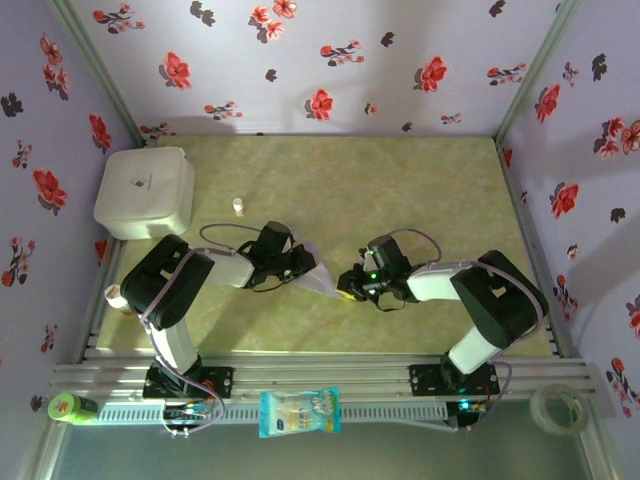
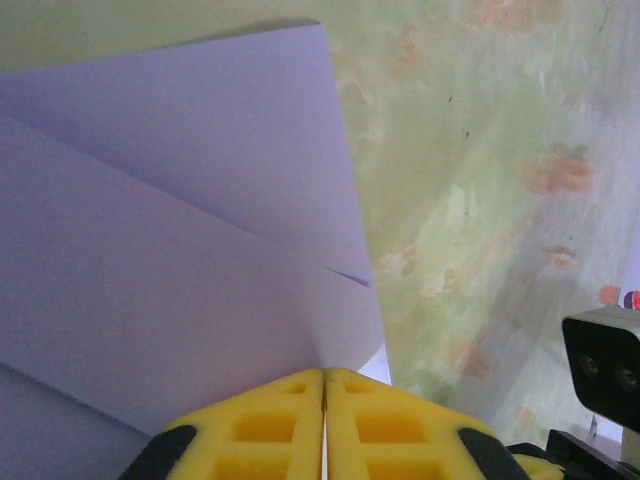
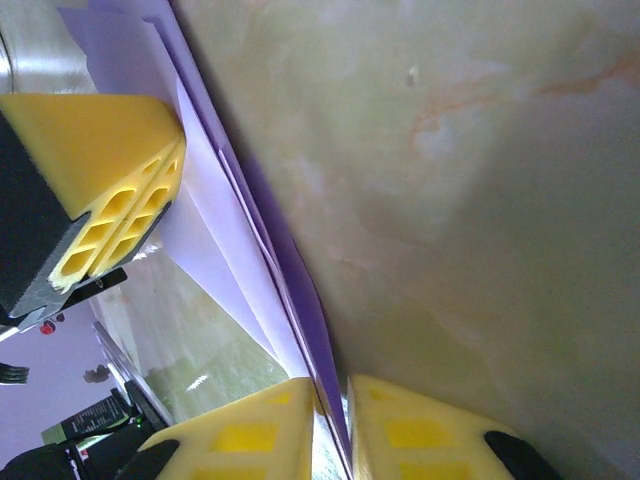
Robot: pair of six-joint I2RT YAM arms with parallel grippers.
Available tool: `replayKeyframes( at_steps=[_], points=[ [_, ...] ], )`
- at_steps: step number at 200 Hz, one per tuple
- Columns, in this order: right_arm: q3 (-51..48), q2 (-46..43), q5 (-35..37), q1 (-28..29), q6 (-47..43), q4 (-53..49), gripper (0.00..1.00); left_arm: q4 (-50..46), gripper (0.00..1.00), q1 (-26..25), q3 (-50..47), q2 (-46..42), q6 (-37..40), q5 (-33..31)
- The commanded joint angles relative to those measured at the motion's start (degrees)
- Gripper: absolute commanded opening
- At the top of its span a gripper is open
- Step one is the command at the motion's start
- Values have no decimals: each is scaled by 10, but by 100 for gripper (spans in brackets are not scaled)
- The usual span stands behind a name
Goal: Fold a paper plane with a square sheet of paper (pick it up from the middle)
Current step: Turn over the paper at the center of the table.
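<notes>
Nearest, along the front rail: a blue-and-white packet (image 1: 300,412), a green object (image 1: 70,406) at the left end, a tape roll (image 1: 557,407) at the right. All well apart from the work; no hazard short of a drop over the near edge.

Next, at mid-table between the two wrists: the pale-lilac sheet (image 2: 200,200), creased into overlapping flaps and apparently lifted clear of the green mat (image 1: 420,170). Clamped by the left gripper (image 2: 325,385), pads pressed flat together on the paper. Straddled at its edge by the right gripper (image 3: 332,388), pads nearly together with the layered edge in the slit. Impossible to tell whether biting yet.

Likely trouble from here:
- Tearing or wrinkling, from pulling the two holds apart or twisting one against the other with thin paper taut between.
- A crooked crease, from closing on layers splayed rather than stacked.
- A slip out of the left pads, from a hold this close to the margin.
- A knock between fingers, with the two heads just beside each other.

Room for moving: little between the grippers, and little back toward the arm bases and their looping cables. Plenty farther out, with bare mat up to the flowered back wall (image 1: 350,60). Far left corner taken by a white rounded box (image 1: 145,190), with a small pale bottle (image 1: 238,206) near it toward the middle. Side walls on both flanks, so probably safest kept to forward or upward travel.
</notes>
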Motion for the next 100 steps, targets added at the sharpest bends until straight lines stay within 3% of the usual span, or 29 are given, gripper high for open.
replayKeyframes(
  at_steps=[1,63,100],
  points=[
    [-7,5,-12,-4,8,18,13,-51,10,8,-8,12,-4,-17],
    [-13,-35,-8,-8,-1,9,3,79,22,9,-38,-24,-18,17],
    [-2,-104,31,-13,-46,-67,1,28,25,7,-16,-116,29,-4]
  ],
)
